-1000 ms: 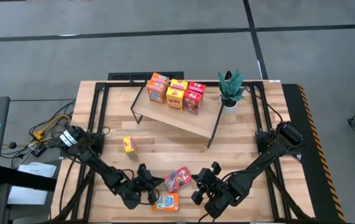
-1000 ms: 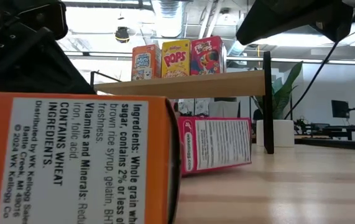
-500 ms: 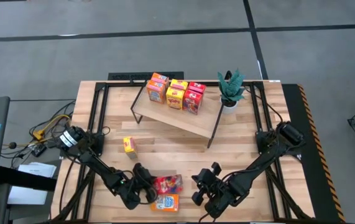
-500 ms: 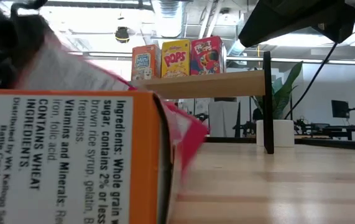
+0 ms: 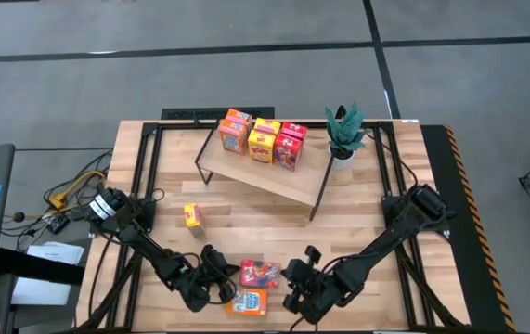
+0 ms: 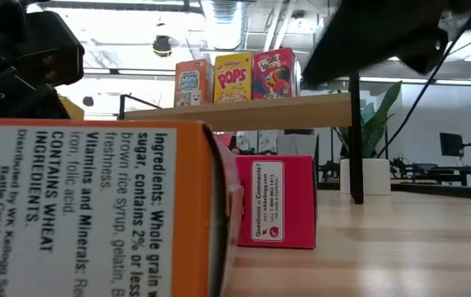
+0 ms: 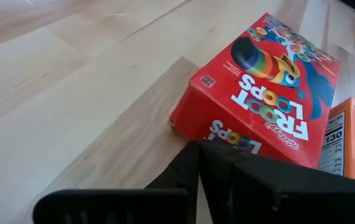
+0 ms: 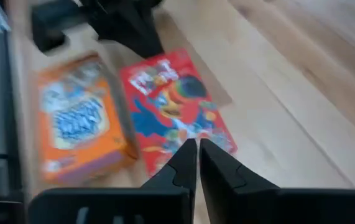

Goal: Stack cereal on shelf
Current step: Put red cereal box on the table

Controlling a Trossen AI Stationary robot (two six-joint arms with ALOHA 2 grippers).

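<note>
Both grippers are sitting closed near the tabletop's front edge, holding nothing: we are seeing our left gripper (image 5: 216, 283) just beside the red cereal box (image 5: 260, 273), lying flat, and our right gripper (image 5: 294, 289) on its other side. An orange cereal box (image 5: 249, 301) is lying at the front edge. Three pairs of boxes (image 5: 263, 139) are standing on the shelf (image 5: 274, 176) near the back edge, and a yellow box (image 5: 193, 217) is standing alone left of centre.
</note>
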